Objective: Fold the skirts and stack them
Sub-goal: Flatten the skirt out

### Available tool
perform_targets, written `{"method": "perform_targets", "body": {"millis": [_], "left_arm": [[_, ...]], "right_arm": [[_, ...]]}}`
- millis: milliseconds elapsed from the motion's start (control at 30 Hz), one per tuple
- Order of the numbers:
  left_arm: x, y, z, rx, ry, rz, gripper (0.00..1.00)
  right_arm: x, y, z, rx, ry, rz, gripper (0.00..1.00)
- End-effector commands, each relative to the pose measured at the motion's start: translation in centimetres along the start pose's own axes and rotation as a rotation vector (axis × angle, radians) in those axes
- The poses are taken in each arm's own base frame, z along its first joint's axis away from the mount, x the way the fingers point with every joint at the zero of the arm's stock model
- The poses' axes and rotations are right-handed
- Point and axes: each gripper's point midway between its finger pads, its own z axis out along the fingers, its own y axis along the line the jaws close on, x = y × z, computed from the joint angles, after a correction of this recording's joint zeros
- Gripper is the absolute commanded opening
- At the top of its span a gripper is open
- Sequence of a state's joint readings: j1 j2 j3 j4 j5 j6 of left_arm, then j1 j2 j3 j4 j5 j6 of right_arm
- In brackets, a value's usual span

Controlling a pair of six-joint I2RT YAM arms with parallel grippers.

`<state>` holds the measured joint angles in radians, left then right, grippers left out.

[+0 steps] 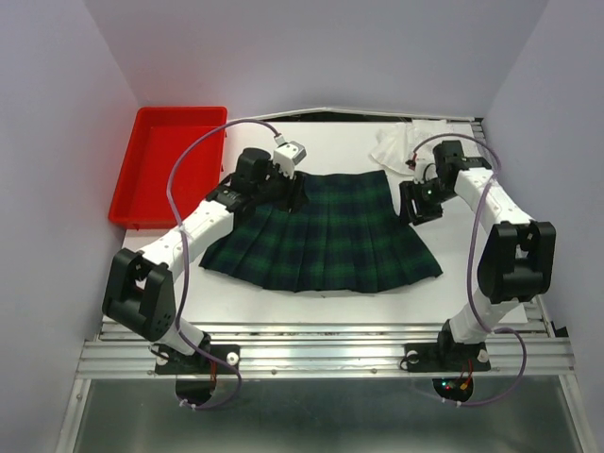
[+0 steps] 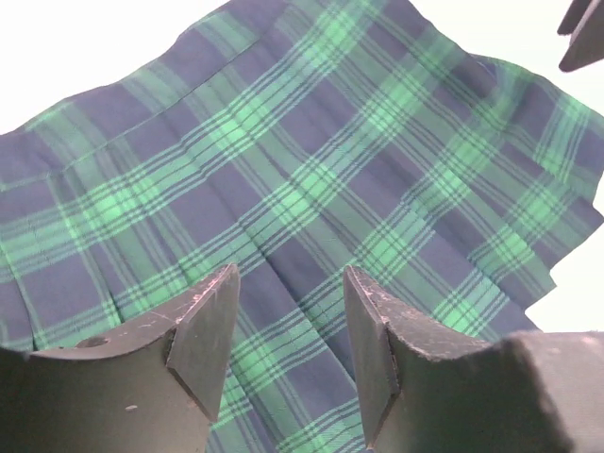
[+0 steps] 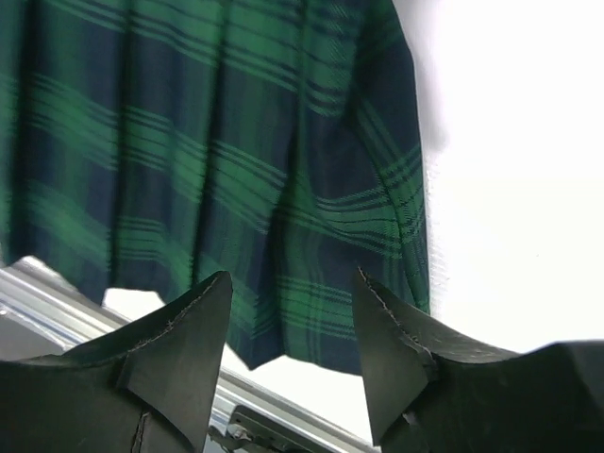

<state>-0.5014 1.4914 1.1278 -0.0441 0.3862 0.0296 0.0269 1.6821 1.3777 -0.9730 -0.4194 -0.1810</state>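
Note:
The dark green and navy tartan pleated skirt [image 1: 326, 236] lies spread flat on the white table, waistband at the far side, hem fanned toward me. It fills much of the left wrist view [image 2: 311, 160] and part of the right wrist view [image 3: 217, 151]. My left gripper [image 1: 294, 193] is open and empty over the skirt's far left corner [image 2: 291, 283]. My right gripper [image 1: 411, 209] is open and empty just off the skirt's far right edge [image 3: 293, 293]. The white thin garment [image 1: 401, 143] lies crumpled at the far right, partly hidden behind the right arm.
A red plastic tray [image 1: 170, 165] sits at the far left of the table. White walls close in both sides and the back. The metal rail [image 1: 321, 354] with the arm bases runs along the near edge.

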Motion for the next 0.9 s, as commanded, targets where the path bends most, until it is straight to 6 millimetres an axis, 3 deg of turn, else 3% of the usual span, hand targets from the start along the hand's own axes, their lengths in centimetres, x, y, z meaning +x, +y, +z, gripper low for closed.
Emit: {"method": "perform_targets", "body": {"millis": [0,233,433,533,567,600,733,767,800,833,867], "left_arm": [[-0.6,1.2,0.0,-0.057,-0.034,-0.041,0.59],[1.2,2.6,-0.3,-0.122,0.007,-0.014,0.61],[2.8,3.6,0.5,-0.144,0.046,-0.026,0.61],[3.9,4.8,1.1,-0.154,0.078,-0.068,0.61],[4.2,5.2,1.2,-0.155,0.086,-0.084,0.61],[4.4,5.3,1.3,-0.143,0.089,-0.098,0.61],[5.4,6.5,1.5,-0.15,0.115,-0.127,0.6],[5.7,6.6,1.5,-0.153,0.122,-0.13,0.6],[5.8,6.6,1.5,-0.152,0.126,-0.132,0.6],[6.0,6.5,1.6,-0.147,0.132,-0.134,0.61],[6.0,6.5,1.5,-0.145,0.132,-0.134,0.61]], "right_arm": [[0.5,-1.4,2.6,0.063,0.012,0.026,0.6],[3.6,-2.8,6.1,0.145,0.088,0.012,0.61],[5.4,-2.4,7.0,0.113,0.163,0.018,0.34],[5.6,-2.4,7.2,0.108,0.18,0.018,0.16],[5.4,-2.3,7.1,0.107,0.177,0.018,0.04],[5.1,-2.1,6.9,0.101,0.168,0.012,0.01],[3.1,-1.0,5.0,0.079,0.114,-0.007,0.01],[2.4,-0.9,4.0,0.099,0.082,-0.013,0.03],[1.7,-1.5,3.2,0.152,0.063,-0.012,0.22],[1.3,-1.5,2.4,0.169,0.044,-0.02,0.57],[1.5,-1.7,2.0,0.188,0.05,-0.018,0.66]]}}
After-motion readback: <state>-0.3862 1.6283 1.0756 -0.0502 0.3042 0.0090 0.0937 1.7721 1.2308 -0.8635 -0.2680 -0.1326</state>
